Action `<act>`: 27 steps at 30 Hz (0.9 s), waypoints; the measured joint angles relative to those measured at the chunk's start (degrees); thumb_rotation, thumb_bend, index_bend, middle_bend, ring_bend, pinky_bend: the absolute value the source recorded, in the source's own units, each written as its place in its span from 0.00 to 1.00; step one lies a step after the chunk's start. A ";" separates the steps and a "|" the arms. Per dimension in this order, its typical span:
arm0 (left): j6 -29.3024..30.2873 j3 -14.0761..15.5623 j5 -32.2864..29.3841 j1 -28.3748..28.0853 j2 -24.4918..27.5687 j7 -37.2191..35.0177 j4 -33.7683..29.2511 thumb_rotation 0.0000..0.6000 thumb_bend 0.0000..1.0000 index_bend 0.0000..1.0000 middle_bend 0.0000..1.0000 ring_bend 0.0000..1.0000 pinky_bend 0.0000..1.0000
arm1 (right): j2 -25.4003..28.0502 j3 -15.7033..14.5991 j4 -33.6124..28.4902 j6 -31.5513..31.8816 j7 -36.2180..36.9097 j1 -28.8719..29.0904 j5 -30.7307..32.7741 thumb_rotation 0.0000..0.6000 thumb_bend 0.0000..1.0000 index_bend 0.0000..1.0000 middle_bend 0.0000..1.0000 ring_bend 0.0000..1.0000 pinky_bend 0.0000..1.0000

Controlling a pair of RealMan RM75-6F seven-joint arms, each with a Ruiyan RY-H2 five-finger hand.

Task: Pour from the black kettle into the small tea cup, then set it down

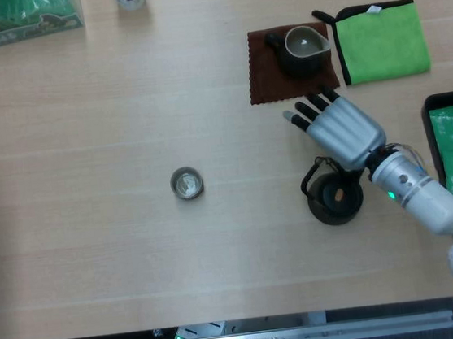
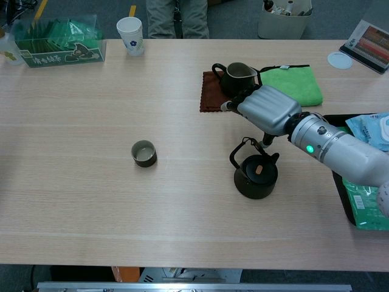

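Observation:
The black kettle (image 1: 335, 200) (image 2: 256, 177) stands on the table right of centre, its wire handle (image 2: 242, 149) raised and leaning left. My right hand (image 1: 337, 129) (image 2: 265, 109) hovers palm down just over and behind the handle, with the fingers stretched out flat toward the far left. The thumb points down below the palm by the handle, and I cannot tell whether it touches. The small tea cup (image 1: 186, 183) (image 2: 144, 152) sits alone to the left of the kettle. My left hand is not visible in either view.
A dark pitcher (image 1: 303, 49) (image 2: 234, 77) on a brown mat (image 1: 266, 83) stands just beyond the fingertips, with a green cloth (image 1: 381, 41) beside it. A black tray (image 2: 341, 194) of green packets lies at the right edge. A paper cup (image 2: 129, 33) and a green box (image 2: 58, 47) stand far left.

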 measured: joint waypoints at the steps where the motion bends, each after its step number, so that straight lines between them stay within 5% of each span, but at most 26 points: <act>1: -0.02 -0.02 -0.07 0.01 -0.01 -0.15 0.09 1.00 0.31 0.22 0.27 0.26 0.24 | -0.35 0.14 0.14 0.08 -0.06 0.29 0.29 1.00 0.00 0.16 0.21 0.16 0.15; 22: -0.03 -0.43 -1.15 0.50 0.79 -1.55 0.73 1.00 0.31 0.22 0.27 0.26 0.24 | -7.90 4.37 4.92 0.67 1.47 8.14 3.73 1.00 0.00 0.16 0.22 0.16 0.15; 27: 0.14 -0.38 -1.14 0.71 1.02 -1.71 0.60 1.00 0.31 0.22 0.27 0.26 0.24 | -5.17 4.44 1.04 1.23 5.69 7.73 2.62 1.00 0.00 0.30 0.23 0.16 0.15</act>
